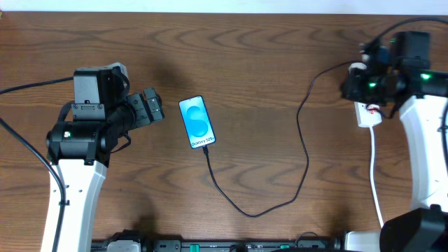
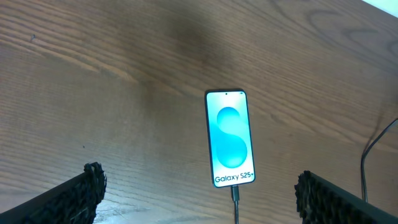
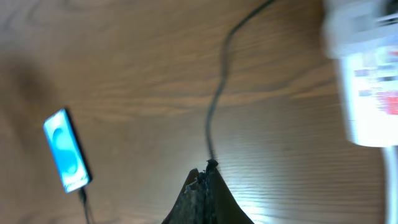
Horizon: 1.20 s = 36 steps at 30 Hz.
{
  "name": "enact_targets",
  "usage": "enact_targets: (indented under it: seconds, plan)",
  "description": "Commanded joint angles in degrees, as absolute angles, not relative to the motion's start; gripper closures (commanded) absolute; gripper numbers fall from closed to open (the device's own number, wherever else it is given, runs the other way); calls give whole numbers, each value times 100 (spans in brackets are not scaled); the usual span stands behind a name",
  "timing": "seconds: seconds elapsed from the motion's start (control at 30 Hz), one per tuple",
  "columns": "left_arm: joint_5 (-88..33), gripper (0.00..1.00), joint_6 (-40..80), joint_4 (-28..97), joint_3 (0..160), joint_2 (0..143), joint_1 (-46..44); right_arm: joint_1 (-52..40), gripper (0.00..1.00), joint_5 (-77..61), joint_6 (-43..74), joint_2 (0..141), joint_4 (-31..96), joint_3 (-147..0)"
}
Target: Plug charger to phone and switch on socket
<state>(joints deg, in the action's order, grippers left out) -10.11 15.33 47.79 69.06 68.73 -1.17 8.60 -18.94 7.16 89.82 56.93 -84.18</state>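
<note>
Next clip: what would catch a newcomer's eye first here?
The phone, blue screen lit, lies at the centre with the black charger cable at its bottom edge, looping right toward the white power strip. The left hand stands open beside the phone; the right hand is shut near the strip.

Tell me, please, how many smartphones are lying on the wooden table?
1. The slim black-framed smartphone with a bright blue screen lies left of centre, a thin black charger cable joined to its lower end. Nothing seems to hide another.
</note>
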Motion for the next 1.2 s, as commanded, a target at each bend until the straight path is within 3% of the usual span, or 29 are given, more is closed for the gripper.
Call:
enact_targets:
  seconds: [0.0,0.5,0.73,1.17]
  plan:
    - [-939,1,1525,4797,6923,6849,-93,1284,99,-1789,720,8947,5699,-8560]
    - [-939,1,1525,4797,6923,6847,-93,2215,99,-1686,193,9929,4890,-8558]
    - [-939,1,1525,4797,6923,6849,-93,2353,99,-1649,-331,10422,4536,-8558]
    - [-939,1,1525,4797,6923,6849,-93,2403,99,-1216,-259,11351,3636,-8545]
